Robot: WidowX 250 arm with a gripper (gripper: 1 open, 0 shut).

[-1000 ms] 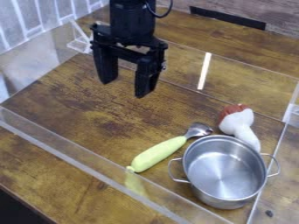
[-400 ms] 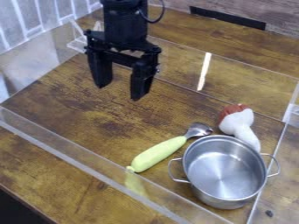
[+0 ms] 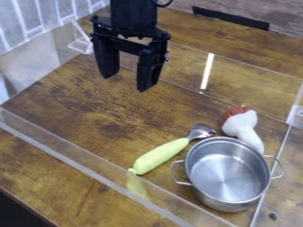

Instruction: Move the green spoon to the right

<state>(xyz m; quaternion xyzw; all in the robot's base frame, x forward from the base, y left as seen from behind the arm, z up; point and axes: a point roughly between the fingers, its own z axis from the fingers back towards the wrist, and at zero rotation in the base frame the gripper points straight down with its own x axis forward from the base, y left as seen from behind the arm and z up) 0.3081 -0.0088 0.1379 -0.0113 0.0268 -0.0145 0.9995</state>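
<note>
Hand: black gripper (image 3: 128,75), far side, left of centre, raised above the table (image 3: 112,120); fingers spread wide, nothing between them.
Green spoon: one, thick yellow-green handle (image 3: 160,156), small metal bowl (image 3: 203,131); lies on the table toward the near right, slantwise, handle end near and left, bowl end far and right. Ungripped.
Step in hand: the approach, by judgement; spoon yet to be grasped.
Next move: should call for travel right and nearward, a turn to set the fingers across the handle, then lowering and closing.
Steel pot (image 3: 229,174): round, two side handles, immediately right of the spoon; the chief obstacle to a straight slide right. Lifting over it, or passing on its far side, looks wiser.
Mushroom toy (image 3: 244,127): white, red-capped, on the far side of the pot; narrows that far-side passage.
Clear barrier (image 3: 97,152): low strip along the near left, right by the spoon's handle end.
</note>
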